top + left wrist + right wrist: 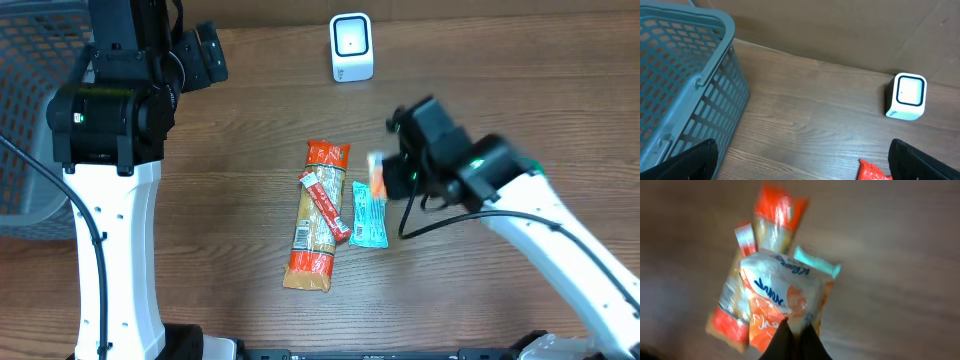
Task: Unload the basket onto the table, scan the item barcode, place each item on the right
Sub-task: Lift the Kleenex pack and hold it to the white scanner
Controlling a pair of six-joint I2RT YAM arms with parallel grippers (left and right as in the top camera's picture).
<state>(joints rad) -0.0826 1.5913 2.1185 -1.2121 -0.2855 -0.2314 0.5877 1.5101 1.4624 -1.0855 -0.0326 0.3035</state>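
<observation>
At the left, beside the teal plastic lattice basket (685,75), the left gripper (805,162) is hanging with jaws spread wide. The right gripper (796,332), reaching in from the right, is pinching the orange-and-white crinkly packet (782,297) near the long orange-ended snack pack (318,215).
</observation>
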